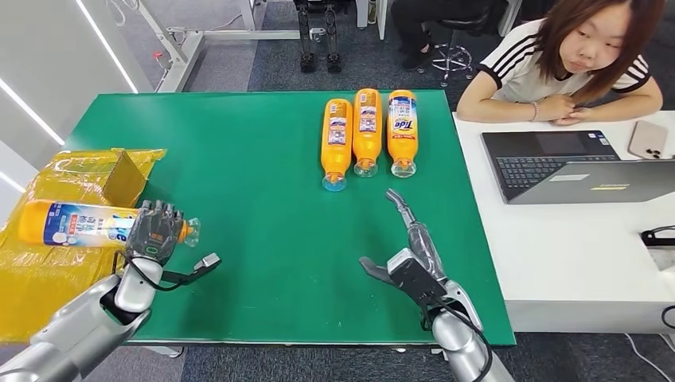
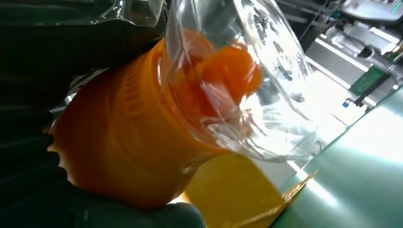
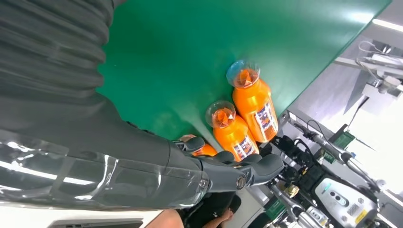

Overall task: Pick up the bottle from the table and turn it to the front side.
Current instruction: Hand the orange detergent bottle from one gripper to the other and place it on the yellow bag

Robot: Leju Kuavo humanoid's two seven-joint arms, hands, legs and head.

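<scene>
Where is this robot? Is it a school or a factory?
Probably a robot test lab or office. A person sits at a white desk with a laptop, watching beside the green table, where orange bottles lie in a neat row.

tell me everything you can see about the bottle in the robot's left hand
The bottle is orange plastic with a white and blue printed label around its body and a clear cap over an orange spout. It lies on its side, cap pointing toward the green table, body over the yellow plastic wrap at the table's left end. The left hand grips it near the neck, dark fingers wrapped over it.
</scene>
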